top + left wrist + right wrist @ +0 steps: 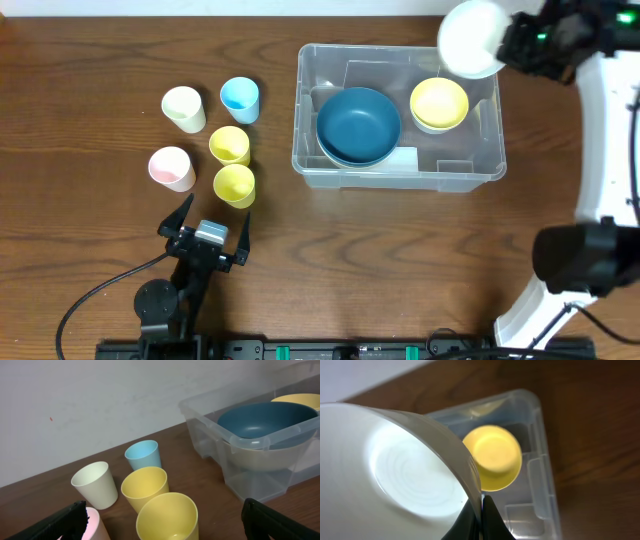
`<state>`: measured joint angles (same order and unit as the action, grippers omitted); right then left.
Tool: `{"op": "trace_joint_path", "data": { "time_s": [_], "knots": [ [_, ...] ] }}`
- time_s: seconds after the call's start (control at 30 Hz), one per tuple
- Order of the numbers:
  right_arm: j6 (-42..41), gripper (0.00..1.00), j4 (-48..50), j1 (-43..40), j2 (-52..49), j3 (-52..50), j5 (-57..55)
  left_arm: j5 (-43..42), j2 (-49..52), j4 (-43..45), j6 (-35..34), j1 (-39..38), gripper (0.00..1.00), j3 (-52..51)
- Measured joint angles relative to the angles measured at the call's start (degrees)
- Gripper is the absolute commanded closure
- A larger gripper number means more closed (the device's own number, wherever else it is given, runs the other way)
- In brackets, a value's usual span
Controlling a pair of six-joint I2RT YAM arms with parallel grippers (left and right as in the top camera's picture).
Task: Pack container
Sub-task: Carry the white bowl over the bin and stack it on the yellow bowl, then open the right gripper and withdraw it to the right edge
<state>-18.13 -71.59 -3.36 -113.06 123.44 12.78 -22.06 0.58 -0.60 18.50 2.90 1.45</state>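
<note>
The clear plastic container [400,170] stands right of centre and holds a dark blue bowl [358,125] stacked on another and a yellow bowl [439,103]. It also shows in the left wrist view [235,440] and the right wrist view [540,485]. My right gripper [505,45] is shut on the rim of a white bowl [470,38], held above the container's far right corner; in the right wrist view the white bowl [400,470] is left of the yellow bowl [495,455]. My left gripper [205,240] is open and empty, just in front of the cups.
Several cups stand left of the container: cream [184,108], light blue [240,98], pink [171,168] and two yellow [230,146] [235,185]. The nearest yellow cup [167,517] sits between my left fingers' line of view.
</note>
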Motion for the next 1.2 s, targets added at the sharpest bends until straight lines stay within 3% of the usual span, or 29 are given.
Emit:
{"op": "trace_joint_path", "data": {
  "time_s": [0.47,1.2],
  "knots": [
    [-0.2,0.98,-0.6,2.1,-10.0,-0.2,-1.3,0.0,0.0,0.0,0.0,0.0,0.02,0.0],
    [-0.7,0.94,0.4,2.1,-14.4,-0.3,-5.4,0.0,0.0,0.0,0.0,0.0,0.02,0.0]
  ]
}}
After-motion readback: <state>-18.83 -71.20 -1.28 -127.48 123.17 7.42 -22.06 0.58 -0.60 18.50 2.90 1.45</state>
